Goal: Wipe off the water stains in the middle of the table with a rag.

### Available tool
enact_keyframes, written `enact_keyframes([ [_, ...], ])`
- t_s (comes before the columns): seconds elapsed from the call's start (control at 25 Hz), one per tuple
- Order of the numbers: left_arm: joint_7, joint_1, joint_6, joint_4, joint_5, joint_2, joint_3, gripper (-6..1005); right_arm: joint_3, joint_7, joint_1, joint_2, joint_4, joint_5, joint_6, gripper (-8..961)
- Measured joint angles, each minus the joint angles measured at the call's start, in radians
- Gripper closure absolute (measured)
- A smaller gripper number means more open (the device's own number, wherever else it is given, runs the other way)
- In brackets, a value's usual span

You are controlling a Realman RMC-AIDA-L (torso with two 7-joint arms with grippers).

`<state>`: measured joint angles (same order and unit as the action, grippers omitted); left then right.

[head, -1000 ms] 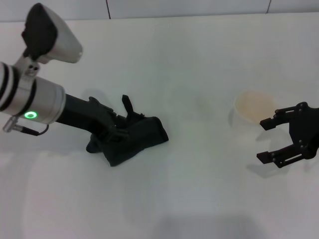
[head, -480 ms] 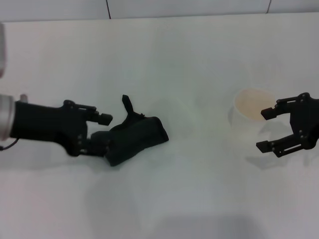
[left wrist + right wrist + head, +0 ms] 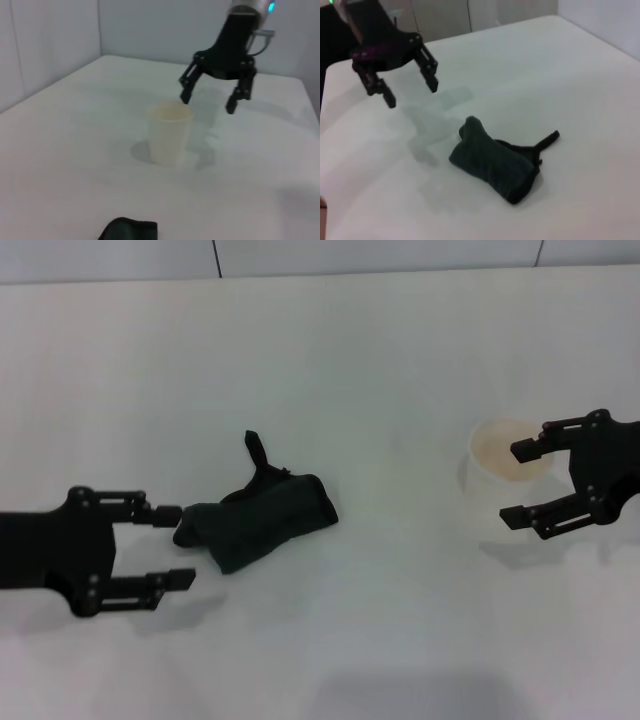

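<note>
Both grippers read as spread wide from where I sit, and neither has anything in it. My left gripper (image 3: 165,545) is raised near the table's left side, its upper finger tip right at the end of the rag (image 3: 258,523) and the lower one just short of it, so the cloth lies beside the opening, not between the fingers. My right gripper (image 3: 528,482) hangs on the far right, just beside a pale translucent cup (image 3: 507,456) that stands upright; the left wrist view shows it above and behind that cup, apart from it. As for progress, I judge only this much: the rag lies loose on the table (image 3: 400,360), left of centre, and the middle stretch between rag and cup shows me no puddle or streak I can make out, though water on a white top would be hard to see. That fits a rag about to be taken up for wiping, and it fits equally a rag set down once the wiping is over; I cannot settle which. The rag itself is dark, nearly black, bunched into a thick crumpled wad with one thin strip poking up and away from it. In the right wrist view it looks soft and folded over on itself, with a rounded end toward my left gripper.
</note>
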<state>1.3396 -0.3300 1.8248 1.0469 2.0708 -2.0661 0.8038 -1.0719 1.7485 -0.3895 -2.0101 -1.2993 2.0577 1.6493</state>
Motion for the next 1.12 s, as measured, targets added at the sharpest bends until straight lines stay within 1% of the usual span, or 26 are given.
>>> enact_keyframes([
  [0.16,-0.046,0.023,0.016,-0.020,0.005,0.005,-0.043,340,-0.004,-0.019,0.000,0.000,0.022,-0.014,-0.017,109],
  [0.24,-0.058,0.033,0.018,-0.031,0.005,0.012,-0.059,340,-0.005,-0.020,0.000,-0.001,0.026,-0.016,-0.020,109],
  [0.4,-0.064,0.053,0.025,-0.043,0.001,0.026,-0.065,340,-0.005,-0.026,0.003,-0.001,0.026,-0.018,-0.024,109],
  [0.56,-0.065,0.064,0.029,-0.044,0.003,0.030,-0.083,340,-0.005,-0.030,0.007,-0.001,0.033,-0.020,-0.030,109],
  [1.12,-0.064,0.083,0.050,-0.053,0.009,0.062,-0.104,340,-0.005,-0.044,0.009,-0.002,0.055,-0.028,-0.052,109],
])
